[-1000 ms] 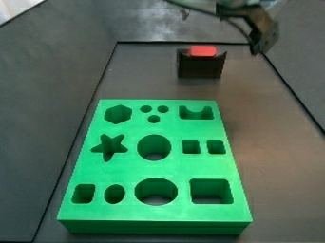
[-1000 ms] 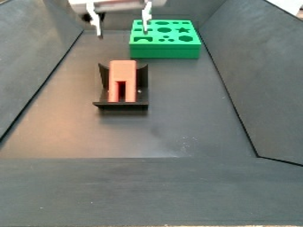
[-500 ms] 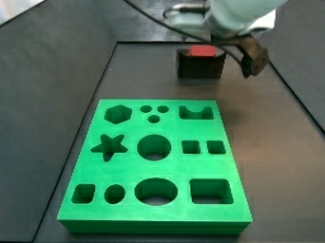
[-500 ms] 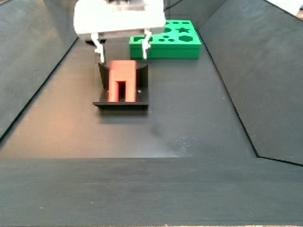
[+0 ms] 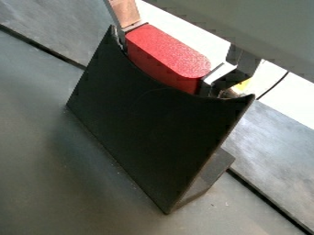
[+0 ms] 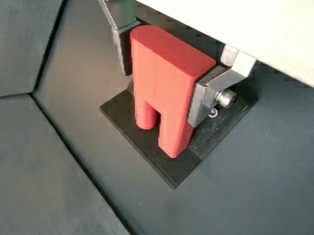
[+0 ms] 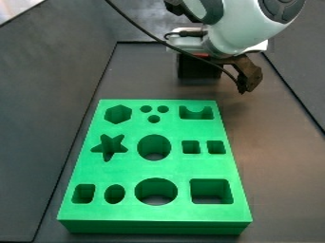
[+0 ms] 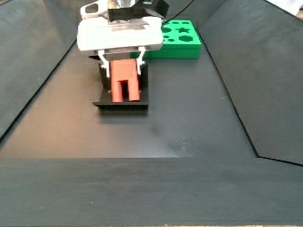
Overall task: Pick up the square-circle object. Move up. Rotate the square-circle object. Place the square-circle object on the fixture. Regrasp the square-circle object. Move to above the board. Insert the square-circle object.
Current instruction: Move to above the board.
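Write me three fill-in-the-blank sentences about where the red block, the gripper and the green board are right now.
The small bright red plastic block rests on the dark ____. The gripper has one silver finger on each ____ of the red block. Every cut-out hole in the large green board is ____.

Missing words: fixture; side; empty

Red square-circle object point(image 6: 166, 87) seated in fixture point(image 5: 153, 124); claw point(image 6: 172, 60) straddling.

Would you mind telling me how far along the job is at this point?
Done: the square-circle object sits on the fixture. In hand: the regrasp, with the gripper down around the object, fingers flanking it; closure unclear. Left: moving above the board and inserting.
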Tool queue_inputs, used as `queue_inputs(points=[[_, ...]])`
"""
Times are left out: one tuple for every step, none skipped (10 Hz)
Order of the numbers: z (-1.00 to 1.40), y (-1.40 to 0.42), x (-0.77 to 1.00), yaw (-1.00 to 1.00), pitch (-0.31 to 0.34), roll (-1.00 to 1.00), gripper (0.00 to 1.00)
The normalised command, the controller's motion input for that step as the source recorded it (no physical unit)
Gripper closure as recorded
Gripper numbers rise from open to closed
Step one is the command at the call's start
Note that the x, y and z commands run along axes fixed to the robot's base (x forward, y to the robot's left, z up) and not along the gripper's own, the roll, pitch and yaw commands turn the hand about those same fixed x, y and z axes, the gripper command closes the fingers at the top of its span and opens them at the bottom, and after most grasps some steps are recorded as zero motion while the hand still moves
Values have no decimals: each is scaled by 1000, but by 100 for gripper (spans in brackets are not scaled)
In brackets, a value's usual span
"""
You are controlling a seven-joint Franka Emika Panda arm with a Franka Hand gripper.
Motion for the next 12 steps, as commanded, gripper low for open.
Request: queue_inputs(points=[[1000,310,224,60,-58,285,100],[1000,309,223,59,-57,282,100],[1000,281,204,19,-47,186,100],[1000,266,194,-11,-53,143,100],[1000,260,189,-34,-43,99,100],[1000,247,183,-46,-30,79,100],[1000,241,178,-49,-18,69,100],[1000,221,166,-56,15,48,100],[1000,204,158,-55,39,41,100],[1000,188,150,-46,63,35,100],[1000,172,143,-34,86,29,100],[973,141,134,-11,116,22,100]])
